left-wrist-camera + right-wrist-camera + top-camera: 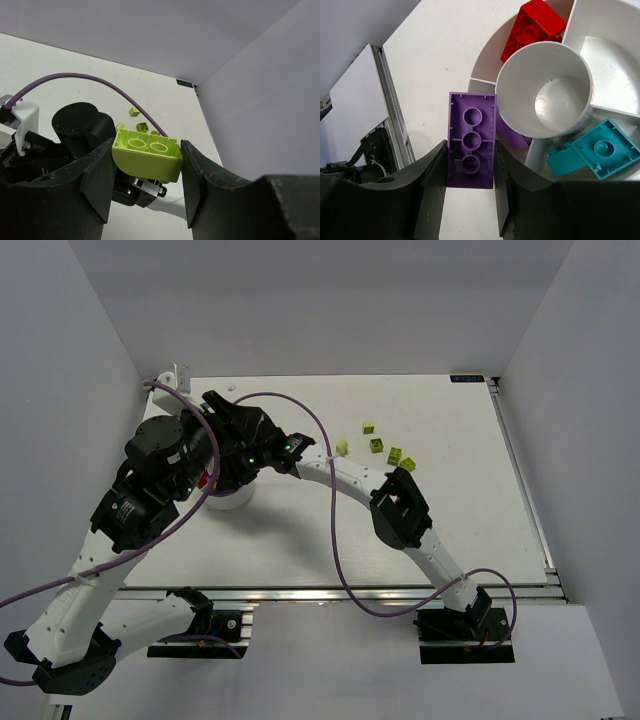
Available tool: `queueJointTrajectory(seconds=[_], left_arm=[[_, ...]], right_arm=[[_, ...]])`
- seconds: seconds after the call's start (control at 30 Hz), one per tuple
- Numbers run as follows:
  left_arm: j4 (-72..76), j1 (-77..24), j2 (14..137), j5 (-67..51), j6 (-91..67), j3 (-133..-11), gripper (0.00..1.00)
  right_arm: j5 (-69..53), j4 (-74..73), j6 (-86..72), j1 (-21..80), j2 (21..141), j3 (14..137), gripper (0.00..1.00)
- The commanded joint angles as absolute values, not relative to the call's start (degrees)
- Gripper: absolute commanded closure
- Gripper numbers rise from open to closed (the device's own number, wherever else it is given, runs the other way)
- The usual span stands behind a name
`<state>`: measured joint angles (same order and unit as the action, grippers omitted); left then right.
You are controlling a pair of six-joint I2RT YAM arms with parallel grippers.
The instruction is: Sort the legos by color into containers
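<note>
My left gripper (146, 166) is shut on a lime brick (147, 155), held in the air with its hollow underside facing the camera. My right gripper (470, 175) is shut on a long purple brick (471, 140), held over the near rim of the white divided dish (487, 55). In the dish, a red brick (532, 27) lies in one wedge, teal bricks (600, 150) in another, and a purple piece (512, 136) under the central cup (545, 95). In the top view both grippers crowd over the dish (232, 502), which is mostly hidden. Several lime bricks (376, 445) lie loose on the table.
The right arm's wrist (80, 125) sits just below my left gripper, and a purple cable (90, 80) arcs over it. The table's left edge rail (395, 115) is close to the dish. One wedge (612, 55) of the dish shows nothing in it.
</note>
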<state>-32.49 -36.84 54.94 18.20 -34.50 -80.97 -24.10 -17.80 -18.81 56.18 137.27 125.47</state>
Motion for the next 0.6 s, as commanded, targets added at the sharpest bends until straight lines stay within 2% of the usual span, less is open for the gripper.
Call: queueJointTrajectory(seconds=[0.0, 0.27, 0.57], left_arm=[[-31.81, -36.65, 53.96, 17.75, -34.45, -80.68, 0.56], [-31.9, -36.65, 53.79, 17.75, -34.54, -80.77, 0.56], [-32.08, -36.65, 53.79, 17.84, -34.37, -81.21, 0.56]], right_arm=[[-23.55, -16.96, -17.67, 56.43, 137.72, 125.51, 0.59], [-23.47, -16.96, -17.58, 56.42, 137.72, 125.42, 0.53], [-23.38, -16.88, -17.58, 56.42, 137.64, 125.42, 0.53]])
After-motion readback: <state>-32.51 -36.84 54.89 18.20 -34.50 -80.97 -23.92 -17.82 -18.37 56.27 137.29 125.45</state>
